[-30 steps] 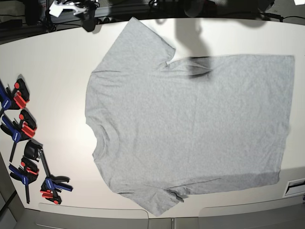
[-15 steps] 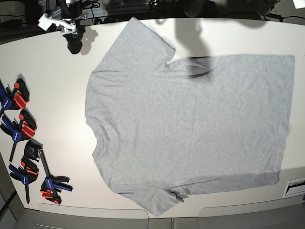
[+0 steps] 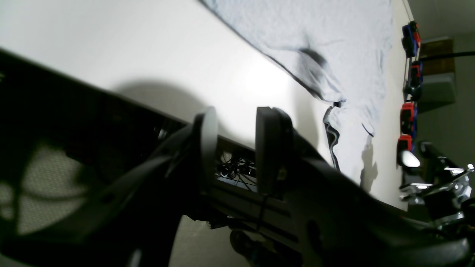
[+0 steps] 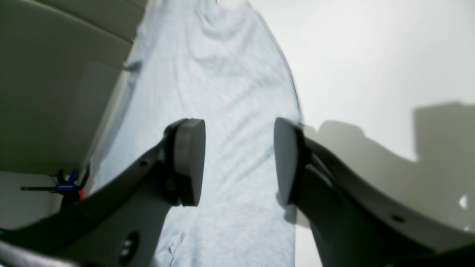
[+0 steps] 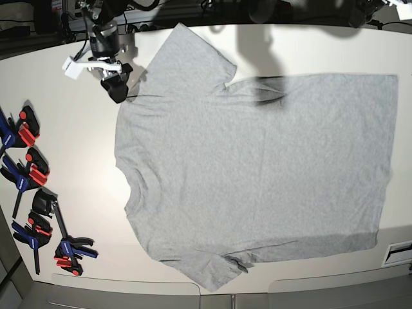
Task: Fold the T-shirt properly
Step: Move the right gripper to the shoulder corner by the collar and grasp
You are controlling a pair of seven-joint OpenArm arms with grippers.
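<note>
A grey T-shirt (image 5: 257, 167) is spread flat across the middle of the white table (image 5: 71, 161), plain side up, collar toward the edge where clamps (image 5: 32, 193) are lined up. The right gripper (image 5: 116, 87) is seen over the shirt's shoulder near the far edge, jaws apart and empty. The left gripper (image 3: 233, 148) is held past the far edge, jaws parted, nothing between them.

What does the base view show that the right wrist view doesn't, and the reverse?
Only the base view shows the whole T-shirt spread flat, both sleeves out, and the full row of clamps beside it on the table. Only the right wrist view shows the right hand with its pads parted over the shirt's edge, nothing between them. Both show grey fabric and white tabletop.
</note>
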